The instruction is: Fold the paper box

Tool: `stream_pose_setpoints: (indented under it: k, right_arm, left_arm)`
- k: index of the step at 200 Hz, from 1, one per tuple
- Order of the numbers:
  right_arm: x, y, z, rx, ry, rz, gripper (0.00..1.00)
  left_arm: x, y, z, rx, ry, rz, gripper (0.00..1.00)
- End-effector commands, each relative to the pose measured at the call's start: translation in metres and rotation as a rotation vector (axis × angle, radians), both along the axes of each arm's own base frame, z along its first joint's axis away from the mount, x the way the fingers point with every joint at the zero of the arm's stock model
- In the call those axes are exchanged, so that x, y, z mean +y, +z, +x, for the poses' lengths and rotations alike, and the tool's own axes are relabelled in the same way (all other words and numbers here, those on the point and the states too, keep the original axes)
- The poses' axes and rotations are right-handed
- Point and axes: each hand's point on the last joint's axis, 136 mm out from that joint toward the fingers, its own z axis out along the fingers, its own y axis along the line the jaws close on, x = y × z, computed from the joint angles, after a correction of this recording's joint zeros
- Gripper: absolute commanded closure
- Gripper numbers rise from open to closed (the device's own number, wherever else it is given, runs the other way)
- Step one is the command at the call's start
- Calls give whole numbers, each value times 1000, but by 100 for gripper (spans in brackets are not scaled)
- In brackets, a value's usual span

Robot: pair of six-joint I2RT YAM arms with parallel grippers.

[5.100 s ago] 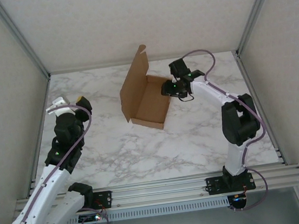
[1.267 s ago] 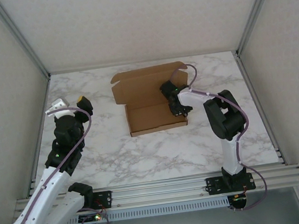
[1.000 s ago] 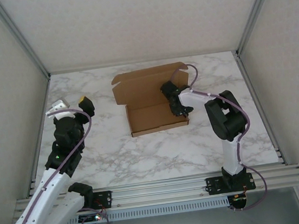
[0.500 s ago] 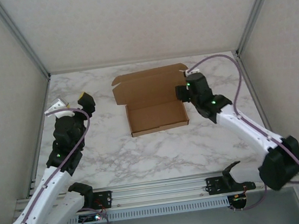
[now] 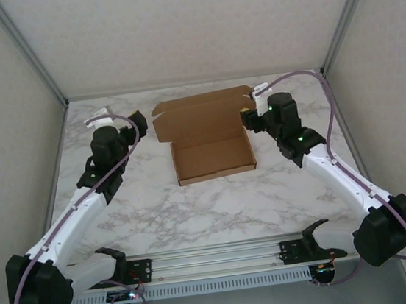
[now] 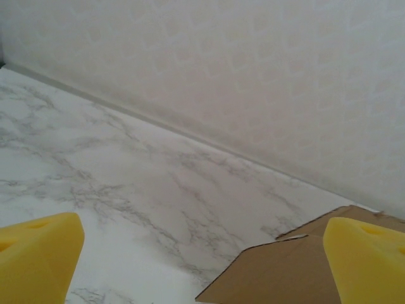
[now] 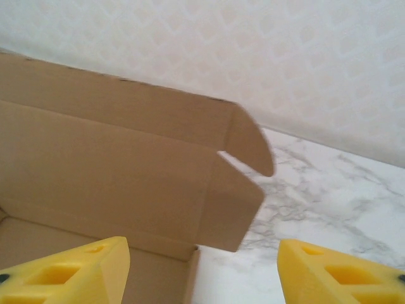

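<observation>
The paper box [image 5: 213,156] lies in the middle of the table as a shallow brown tray, its lid [image 5: 200,114] standing open at the back. My left gripper [image 5: 138,121] is open just left of the lid's left corner; the left wrist view has that lid corner [image 6: 297,272] between its yellow fingertips [image 6: 39,258], untouched. My right gripper [image 5: 250,111] is open at the lid's right end. In the right wrist view the lid [image 7: 107,152] and its side flap [image 7: 233,209] sit ahead of the right gripper [image 7: 202,272], with nothing gripped.
The marble table [image 5: 195,205] is bare in front of the box. A white back wall [image 5: 188,28] stands just behind the lid. Metal frame posts [image 5: 28,55] run along both sides, and a rail [image 5: 216,258] crosses the near edge.
The right gripper has pulled up out of the tray to the right and opened a little. The left arm has swung forward and right to the lid's left corner. The box has turned, so its lid is now at the back.
</observation>
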Motion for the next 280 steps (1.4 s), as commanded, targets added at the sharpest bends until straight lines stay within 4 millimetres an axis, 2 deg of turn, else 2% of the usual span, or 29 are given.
stream_pose_setpoints:
  k: [1,30,51,77,91,111,125,167,188,236,280]
  right_arm:
    - [-18,5,11,-91,11,-11,36]
    - [-47,-6,25,-134,-18,31,37]
    - [-61,-19,33,-148,-11,22,36]
    - [-69,-28,38,-147,66,56,36]
    - [-69,-36,38,-132,130,61,36]
    - [-67,-57,40,-91,188,-19,36]
    - [-69,-63,41,-83,206,-9,35]
    - [-61,-61,47,-59,259,72,32]
    - [-52,-61,44,-44,322,95,29]
    - [-34,-64,34,-62,448,90,30]
    - [-40,-68,53,-86,386,38,31]
  left_arm:
    - [0,16,8,-42,-6,-4,3]
    - [-1,-4,13,-11,-13,2,4]
    - [2,-11,8,-24,-7,-10,4]
    - [-2,-14,8,-24,-26,-24,3]
    - [-2,-15,8,-21,-26,-22,3]
    - [1,-17,10,-16,-19,-24,3]
    - [3,-19,11,-12,-11,-26,3]
    - [6,-24,15,-1,-9,-48,3]
    - [5,-27,17,4,-19,-58,3]
    - [2,-31,19,12,-41,-77,3]
    - [-1,-39,25,36,-58,-96,3]
